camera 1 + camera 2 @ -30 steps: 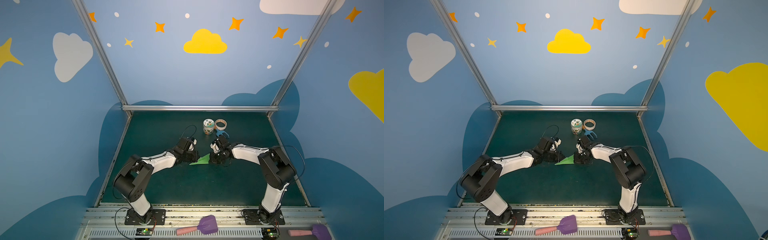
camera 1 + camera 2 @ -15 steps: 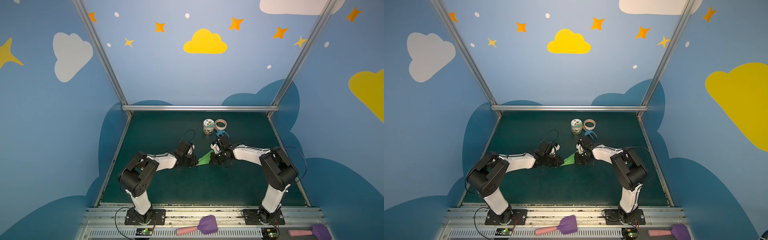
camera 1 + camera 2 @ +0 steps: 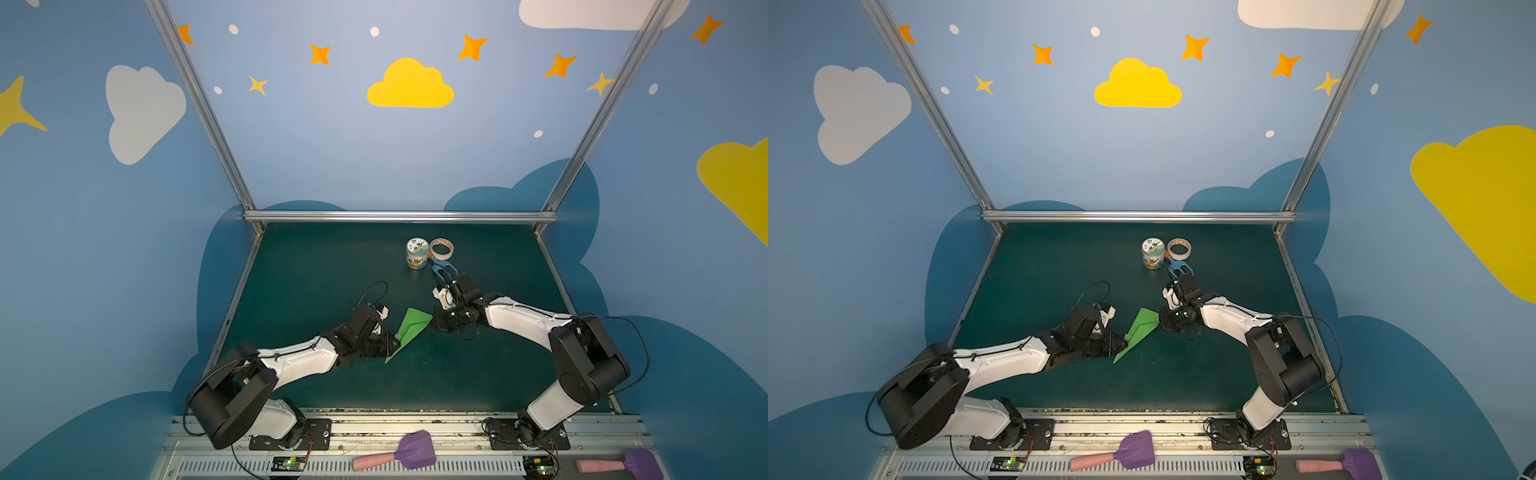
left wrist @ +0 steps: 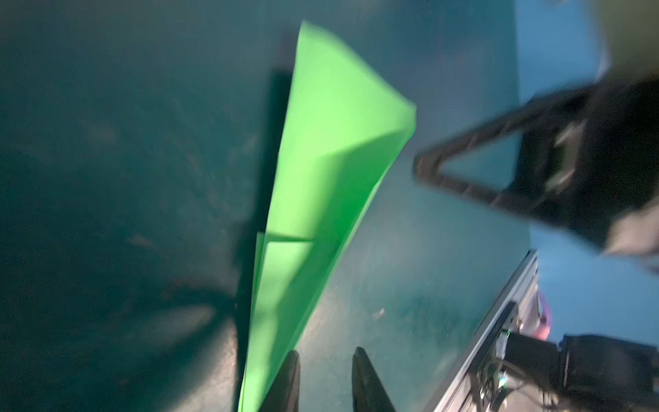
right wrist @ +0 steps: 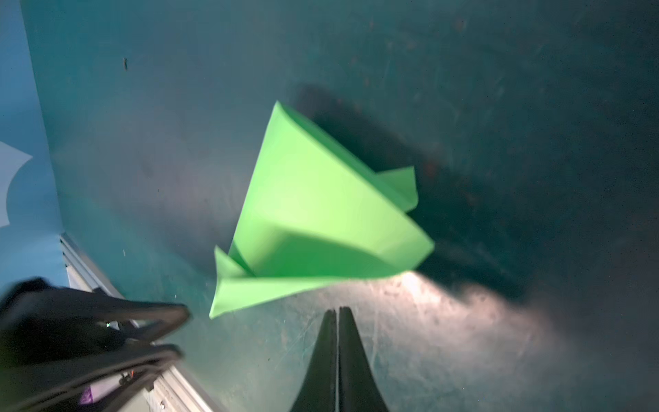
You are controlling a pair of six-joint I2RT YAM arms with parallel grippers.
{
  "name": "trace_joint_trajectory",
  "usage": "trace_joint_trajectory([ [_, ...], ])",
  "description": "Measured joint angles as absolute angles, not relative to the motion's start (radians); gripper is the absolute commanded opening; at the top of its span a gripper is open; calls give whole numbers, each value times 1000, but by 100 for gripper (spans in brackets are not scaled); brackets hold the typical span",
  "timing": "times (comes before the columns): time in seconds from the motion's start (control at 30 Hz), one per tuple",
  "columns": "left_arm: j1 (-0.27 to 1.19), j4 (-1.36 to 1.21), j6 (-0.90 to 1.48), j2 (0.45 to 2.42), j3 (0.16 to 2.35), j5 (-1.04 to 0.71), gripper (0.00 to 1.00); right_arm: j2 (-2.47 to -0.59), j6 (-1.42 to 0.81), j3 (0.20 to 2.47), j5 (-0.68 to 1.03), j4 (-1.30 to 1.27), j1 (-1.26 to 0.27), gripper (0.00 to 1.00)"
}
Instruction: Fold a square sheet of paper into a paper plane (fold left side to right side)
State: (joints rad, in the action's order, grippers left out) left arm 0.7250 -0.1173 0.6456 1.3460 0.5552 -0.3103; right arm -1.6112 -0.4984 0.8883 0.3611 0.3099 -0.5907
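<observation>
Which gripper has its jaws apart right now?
The left gripper: mat shows between its fingertips, while the right gripper is pressed shut.

The plane (image 3: 409, 334) lies on the mat (image 3: 332, 270). The left gripper (image 3: 392, 347) is just beside its narrow end and the right gripper (image 3: 435, 322) just beside its wide end.

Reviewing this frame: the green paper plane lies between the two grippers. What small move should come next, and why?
Probably draw the left gripper back from the paper plane. Its jaws stand apart with nothing between them, the paper lying beside one finger, and the right gripper is shut, clear of the wide end. The plane looks folded.
</observation>
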Motion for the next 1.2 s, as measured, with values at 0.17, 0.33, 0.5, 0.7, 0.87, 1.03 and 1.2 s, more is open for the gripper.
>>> trace_joint_trajectory([
  [0.17,722,-84,659,1282,556,-243,13,-1602,-546,871,363,296,-685,1],
  [0.33,722,-52,658,1281,555,-238,4,-1626,-581,905,360,279,-769,0],
  [0.5,722,-47,652,1281,551,-254,3,-1700,-595,973,357,263,-801,0],
  [0.7,722,-46,646,1281,545,-267,3,-1767,-596,1002,350,258,-810,0],
  [0.87,722,-47,635,1290,545,-289,3,-1812,-595,1017,343,257,-813,0],
  [1.03,734,-47,617,1345,550,-318,3,-1824,-595,1018,342,255,-813,0],
  [1.2,750,-51,610,1397,553,-331,3,-1824,-595,1017,341,254,-813,0],
])
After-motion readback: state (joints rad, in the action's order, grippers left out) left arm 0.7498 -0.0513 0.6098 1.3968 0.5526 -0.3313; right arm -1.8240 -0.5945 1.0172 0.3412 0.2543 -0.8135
